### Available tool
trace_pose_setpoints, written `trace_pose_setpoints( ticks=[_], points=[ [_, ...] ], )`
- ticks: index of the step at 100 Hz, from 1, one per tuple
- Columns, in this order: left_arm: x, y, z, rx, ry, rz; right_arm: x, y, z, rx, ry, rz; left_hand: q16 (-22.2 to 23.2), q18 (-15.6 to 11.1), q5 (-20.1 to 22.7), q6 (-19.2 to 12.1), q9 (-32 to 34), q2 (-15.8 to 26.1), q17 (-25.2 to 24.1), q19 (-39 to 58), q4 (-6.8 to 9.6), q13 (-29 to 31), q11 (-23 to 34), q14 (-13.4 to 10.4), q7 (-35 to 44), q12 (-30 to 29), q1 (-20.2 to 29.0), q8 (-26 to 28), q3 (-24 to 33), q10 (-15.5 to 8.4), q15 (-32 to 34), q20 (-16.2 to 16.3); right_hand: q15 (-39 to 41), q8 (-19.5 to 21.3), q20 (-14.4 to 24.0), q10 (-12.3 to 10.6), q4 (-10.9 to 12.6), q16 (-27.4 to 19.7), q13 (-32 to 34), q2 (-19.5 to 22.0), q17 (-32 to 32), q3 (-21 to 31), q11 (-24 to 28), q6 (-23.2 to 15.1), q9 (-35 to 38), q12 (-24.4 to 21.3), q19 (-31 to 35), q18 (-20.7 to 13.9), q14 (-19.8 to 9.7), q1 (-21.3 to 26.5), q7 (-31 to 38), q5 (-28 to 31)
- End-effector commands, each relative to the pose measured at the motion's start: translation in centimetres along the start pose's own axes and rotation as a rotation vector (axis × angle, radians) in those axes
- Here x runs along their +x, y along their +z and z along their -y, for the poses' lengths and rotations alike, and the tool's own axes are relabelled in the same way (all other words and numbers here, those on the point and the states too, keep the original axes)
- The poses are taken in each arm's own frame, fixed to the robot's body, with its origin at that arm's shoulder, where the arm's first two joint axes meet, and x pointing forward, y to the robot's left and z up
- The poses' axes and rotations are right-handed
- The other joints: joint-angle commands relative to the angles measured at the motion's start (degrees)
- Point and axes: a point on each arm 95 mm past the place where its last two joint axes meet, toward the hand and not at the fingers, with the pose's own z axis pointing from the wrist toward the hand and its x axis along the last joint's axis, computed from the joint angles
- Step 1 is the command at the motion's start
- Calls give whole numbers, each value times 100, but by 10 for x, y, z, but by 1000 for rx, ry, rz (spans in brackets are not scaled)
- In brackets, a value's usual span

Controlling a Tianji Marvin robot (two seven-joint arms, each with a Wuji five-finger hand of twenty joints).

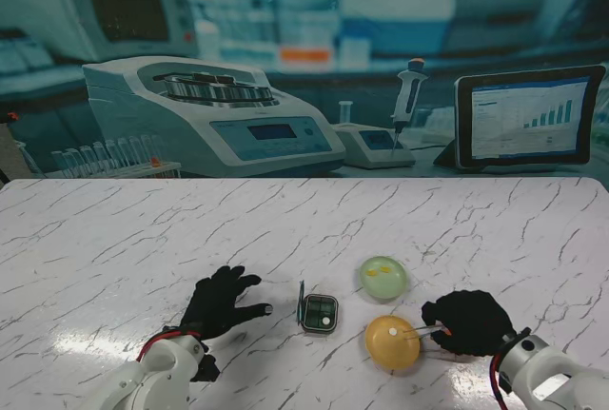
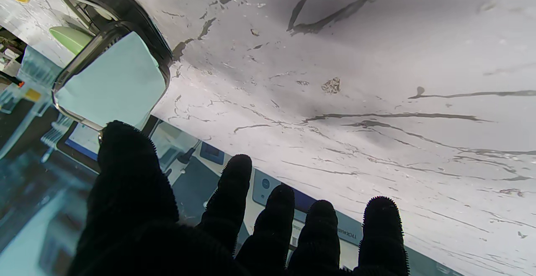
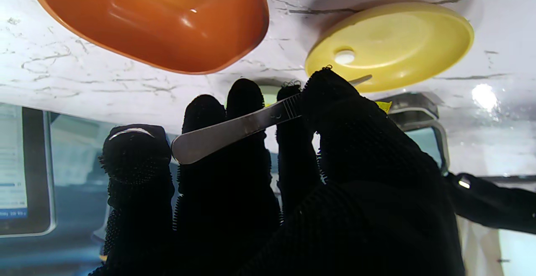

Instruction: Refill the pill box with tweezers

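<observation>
- Tweezers [image 3: 251, 126] pinched in my right robot hand [image 1: 468, 322], thumb over fingers; tips sit over the near rim of the yellow dish [image 1: 392, 341].
- One white pill [image 3: 344, 56] lies in that dish, just beyond the tips. I judge the step in hand is picking it: tilt the tips down, straddle the pill, close gently so it doesn't skip.
- Pill box [image 1: 319, 313] stands left of the dish, lid up, near but apart.
- Left robot hand [image 1: 221, 302] holds nothing, fingers open above the desk [image 1: 114, 239] beside the box; ready to steady it.
- Green dish [image 1: 383, 277] farther from me holds yellow pieces.
</observation>
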Motion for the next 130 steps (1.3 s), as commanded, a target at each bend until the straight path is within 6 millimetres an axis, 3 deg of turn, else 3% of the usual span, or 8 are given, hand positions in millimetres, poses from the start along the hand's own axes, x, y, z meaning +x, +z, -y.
trace_pose_setpoints(
  ticks=[1,130],
  points=[
    [3,-1,-5,-18,-16,-14,2,2,3,7,-5,-1,-4,42,-99,-174,-141,256,-58,-254,184,-232,-133,-58,-63,-46,-110,-42,57,46,-160,51,212,30,-8,138,84,114,55,-56,126,172,189,-191,30,-4,205,-2997,-191,215,250,111],
    [-2,-4,-8,-17,-44,2,10,33,12,29,-76,6,-4,47,-116,-180,-153,314,-53,-302,192,-243,-151,-63,-93,-54,-175,-86,61,56,-177,65,-44,26,-14,210,-19,82,-225,-261,-72,438,-28,1,-336,161,-152,-2930,-186,243,39,-320]
  ],
)
